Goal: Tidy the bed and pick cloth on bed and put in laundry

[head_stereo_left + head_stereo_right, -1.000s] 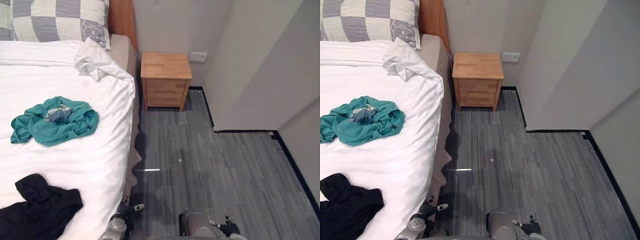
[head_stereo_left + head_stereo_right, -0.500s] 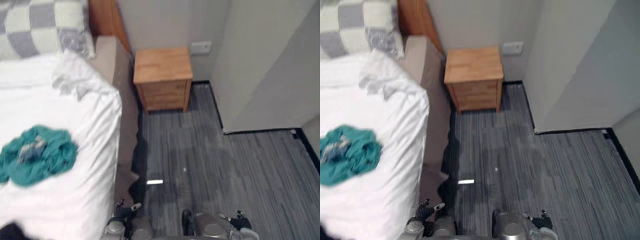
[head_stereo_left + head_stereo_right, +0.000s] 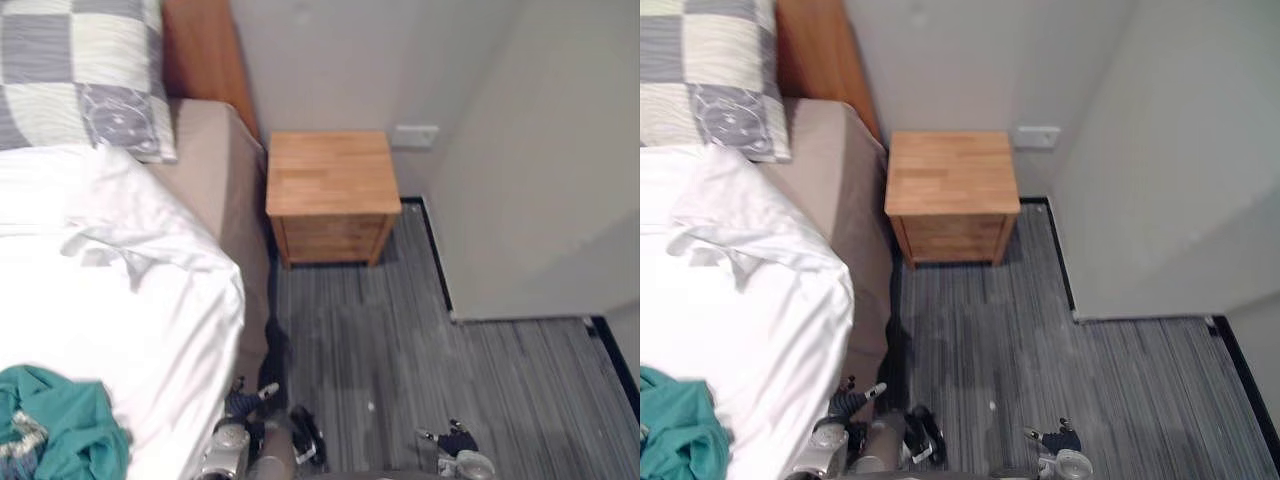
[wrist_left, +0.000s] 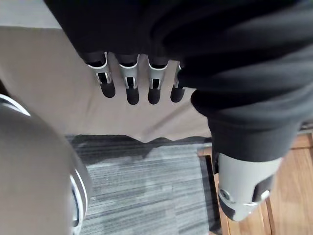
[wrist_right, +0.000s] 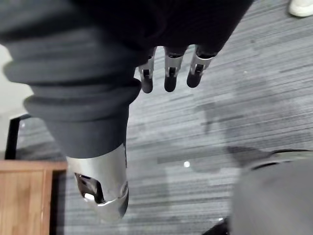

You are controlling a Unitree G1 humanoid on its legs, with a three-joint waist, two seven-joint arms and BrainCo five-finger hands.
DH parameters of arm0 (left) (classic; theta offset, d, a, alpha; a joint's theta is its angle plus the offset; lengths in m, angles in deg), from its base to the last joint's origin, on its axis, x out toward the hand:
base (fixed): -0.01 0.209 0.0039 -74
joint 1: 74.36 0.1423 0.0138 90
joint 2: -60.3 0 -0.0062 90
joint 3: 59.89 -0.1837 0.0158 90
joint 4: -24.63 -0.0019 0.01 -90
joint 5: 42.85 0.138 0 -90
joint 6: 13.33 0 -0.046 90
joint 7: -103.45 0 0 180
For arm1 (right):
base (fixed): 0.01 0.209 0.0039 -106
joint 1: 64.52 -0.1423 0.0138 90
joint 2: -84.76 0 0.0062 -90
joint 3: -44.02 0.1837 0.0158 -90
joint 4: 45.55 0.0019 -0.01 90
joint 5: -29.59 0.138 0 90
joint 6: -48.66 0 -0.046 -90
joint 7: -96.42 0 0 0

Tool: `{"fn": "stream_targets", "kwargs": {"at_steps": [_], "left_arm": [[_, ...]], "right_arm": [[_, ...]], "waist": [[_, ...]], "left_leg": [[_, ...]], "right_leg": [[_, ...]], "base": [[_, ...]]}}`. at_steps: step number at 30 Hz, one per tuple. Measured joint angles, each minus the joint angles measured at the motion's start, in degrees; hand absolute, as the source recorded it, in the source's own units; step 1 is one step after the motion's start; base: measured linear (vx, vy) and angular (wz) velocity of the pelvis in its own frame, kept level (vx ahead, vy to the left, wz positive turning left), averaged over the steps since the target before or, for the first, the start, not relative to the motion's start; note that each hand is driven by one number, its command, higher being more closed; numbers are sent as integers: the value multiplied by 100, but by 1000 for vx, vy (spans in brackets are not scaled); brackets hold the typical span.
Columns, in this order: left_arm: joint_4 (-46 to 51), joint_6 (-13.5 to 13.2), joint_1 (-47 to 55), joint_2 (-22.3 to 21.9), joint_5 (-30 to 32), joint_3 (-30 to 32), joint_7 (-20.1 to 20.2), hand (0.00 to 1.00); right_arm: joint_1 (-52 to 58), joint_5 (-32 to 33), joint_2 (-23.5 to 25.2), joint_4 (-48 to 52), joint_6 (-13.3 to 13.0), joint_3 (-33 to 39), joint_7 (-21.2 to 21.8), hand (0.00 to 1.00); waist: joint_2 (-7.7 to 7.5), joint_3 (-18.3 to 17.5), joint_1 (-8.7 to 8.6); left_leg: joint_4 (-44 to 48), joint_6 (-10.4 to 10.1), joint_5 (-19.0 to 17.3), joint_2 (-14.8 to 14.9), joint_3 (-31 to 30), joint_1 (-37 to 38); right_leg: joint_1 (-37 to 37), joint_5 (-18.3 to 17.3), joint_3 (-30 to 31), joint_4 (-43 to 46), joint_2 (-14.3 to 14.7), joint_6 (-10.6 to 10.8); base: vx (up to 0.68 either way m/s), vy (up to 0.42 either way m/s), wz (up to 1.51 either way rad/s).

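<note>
One teal cloth (image 3: 60, 430), seemingly crumpled, on one bed (image 3: 140, 330); one pillow (image 3: 75, 70), one nightstand (image 3: 330, 175).

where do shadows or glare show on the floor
Left eye view: dark shadow on the floor below the front of the nightstand and along the side of the bed; a small bright spot mid-floor, glint or speck, cannot tell. Right wrist view: a like spot on the floor.

The left hand (image 4: 128, 83) had a black ribbed cover (image 4: 205, 44) over its back and wrist, silver fingers (image 4: 154, 83) with small dark slots and rounded dark tips, and a thick silver-grey thumb (image 4: 239, 188) with a dark recess near its end. The right hand (image 5: 168, 73) was built and coloured alike.
</note>
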Motion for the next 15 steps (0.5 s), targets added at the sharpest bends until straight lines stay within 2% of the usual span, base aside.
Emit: {"fn": "stream_targets", "kwargs": {"at_steps": [1, 2, 3, 5, 6, 8, 9, 10, 11, 12, 13, 14, 15], "left_arm": [[-99, 79, 7, -2, -5, -104, 119, 0], [-158, 107, 16, 0, -3, -232, 174, 0], [-192, 118, 22, 15, -2, -327, 230, 0], [-201, 122, 23, 12, -1, -406, 231, 0], [-202, 121, 22, 1, -2, -406, 230, 0], [-206, 114, 22, -69, -3, -407, 224, 0], [-216, 107, 21, -91, -7, -385, 202, 0], [-215, 98, 15, -85, -11, -375, 197, 0], [-255, 78, -32, -15, -51, -355, 195, 0], [-271, 84, -74, -104, -71, -346, 201, 0], [-203, 70, 4, -177, -101, -223, 205, 0], [-201, 42, 83, -204, -105, -19, 199, 0], [-203, 66, 99, -197, -109, 100, 203, 0]], "right_arm": [[-1, -1, -61, 4, 12, 11, -8, 0], [8, -1, -87, 11, 12, 8, -8, 0], [19, -2, -112, 48, 7, -6, -9, 0], [27, -6, -117, 58, 6, -2, -10, 0], [41, -7, -117, 59, 6, 2, -10, 0], [55, -7, -118, 59, 8, 77, -11, 0], [95, -6, -111, 52, 13, 118, -11, 0], [115, -6, -101, 46, 13, 124, -12, 0], [199, 4, -24, -16, 13, 252, -7, 0], [156, 3, -97, -79, 22, 400, -10, 0], [186, 6, -115, -13, 21, 582, -13, 0], [234, 7, -109, 94, 22, 612, -9, 0], [311, 9, -84, 194, 21, 611, -4, 0]], "waist": [[42, 27, -69], [78, 33, -146], [182, 93, -193], [175, 90, -199], [176, 91, -214], [190, 100, -298], [165, 84, -305], [104, 63, -306], [49, 127, -329], [242, 175, -280], [411, 132, -255], [568, 145, -275], [546, 132, -275]], "left_leg": [[-255, -1, -1, -181, -363, 419], [-363, -4, 2, -209, -560, 632], [-522, -40, 23, -209, -862, 959], [-740, -100, 58, -118, -1483, 1400], [-732, -134, 78, -80, -1727, 1437], [-723, -359, 131, -24, -2529, 1437], [-675, -583, 49, -17, -3044, 1348], [-619, -678, -10, -27, -3213, 1263], [-438, -1020, -254, -49, -3667, 1115], [-296, -1123, -268, 127, -3882, 964], [-94, -1256, -207, 295, -4018, 702], [34, -1335, -197, 514, -4284, 569], [45, -1466, -113, 598, -4436, 491]], "right_leg": [[-429, -336, -135, 1091, -218, -104], [-569, -533, -269, 1388, -290, -161], [-782, -791, -421, 1531, -327, -294], [-1219, -1176, -446, 972, -243, -554], [-1353, -1256, -348, 572, -191, -551], [-1579, -1234, 501, -965, -22, -563], [-1575, -1031, 1377, -1966, 74, -538], [-1540, -880, 1708, -2309, 72, -549], [-1421, -509, 2105, -2573, 3, -209], [-1329, -654, 1728, -2425, 109, -329], [-1347, -773, 1662, -2146, 275, -403], [-1365, -921, 2095, -1602, 584, -447], [-1345, -1052, 2124, -1359, 685, -505]], "base": [[495, 84, 141], [501, 16, 161], [390, -22, 141], [457, -116, 153], [428, -194, 175], [471, -388, 227], [437, -460, 226], [298, -447, 255], [198, -373, 211], [209, -459, 237], [209, -481, 211], [191, -455, 215], [126, -354, 196]]}}
